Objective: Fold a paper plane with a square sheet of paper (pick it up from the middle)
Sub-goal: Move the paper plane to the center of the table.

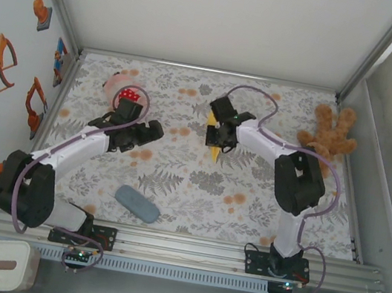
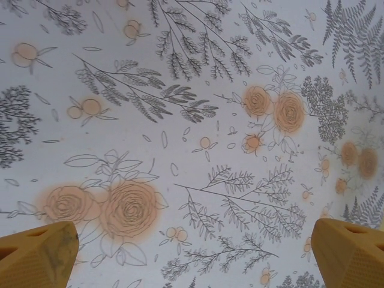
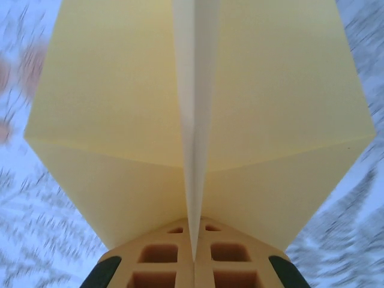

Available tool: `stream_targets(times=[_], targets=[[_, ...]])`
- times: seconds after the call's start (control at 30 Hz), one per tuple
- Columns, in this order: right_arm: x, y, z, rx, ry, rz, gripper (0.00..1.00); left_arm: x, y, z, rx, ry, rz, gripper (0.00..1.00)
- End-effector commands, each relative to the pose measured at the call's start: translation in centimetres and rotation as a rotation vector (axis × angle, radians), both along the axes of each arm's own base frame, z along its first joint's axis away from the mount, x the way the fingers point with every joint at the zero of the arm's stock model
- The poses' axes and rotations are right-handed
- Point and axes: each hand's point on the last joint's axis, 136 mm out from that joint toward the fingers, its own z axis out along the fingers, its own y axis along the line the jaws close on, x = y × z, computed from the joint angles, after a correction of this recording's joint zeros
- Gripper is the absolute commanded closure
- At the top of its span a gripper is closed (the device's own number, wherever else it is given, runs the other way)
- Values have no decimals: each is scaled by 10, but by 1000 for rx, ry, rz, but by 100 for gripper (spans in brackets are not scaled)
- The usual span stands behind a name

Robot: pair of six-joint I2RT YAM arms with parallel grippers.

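Observation:
The yellow paper plane (image 1: 214, 143) hangs in the middle of the table's far half, its point toward me. My right gripper (image 1: 220, 128) is shut on it. In the right wrist view the fingertips (image 3: 174, 249) pinch the raised centre crease, and the plane's two wings (image 3: 114, 108) spread wide to either side above a blurred floral cloth. To its left, my left gripper (image 1: 155, 132) stands open. Its yellow fingertips (image 2: 39, 249) sit far apart at the bottom corners of the left wrist view, with only the floral cloth (image 2: 198, 150) between them.
A brown teddy bear (image 1: 329, 135) lies at the far right. A grey-blue oblong pad (image 1: 137, 203) rests near the front edge, left of centre. A pink object with a red, white-dotted cloth sits at the far left behind the left arm. Metal rails frame the table.

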Motion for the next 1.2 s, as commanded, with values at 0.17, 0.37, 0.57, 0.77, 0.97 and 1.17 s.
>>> stream_targets(times=[0.17, 0.37, 0.57, 0.77, 0.97, 1.17], targets=[[39, -28, -21, -89, 91, 27, 100, -15, 24, -6, 82, 20, 19, 4], [53, -38, -30, -125, 106, 8, 99, -15, 20, -10, 61, 34, 6, 4], [51, -41, -45, -143, 141, -1, 85, -14, 17, -13, 54, 40, 0, 4], [50, -44, -52, -163, 149, -2, 76, -14, 16, -15, 47, 45, -3, 4], [49, -47, -62, -178, 165, -5, 76, -14, 15, -18, 44, 52, -4, 4], [46, -52, -76, -209, 177, -12, 71, -15, 14, -20, 44, 59, -5, 4]])
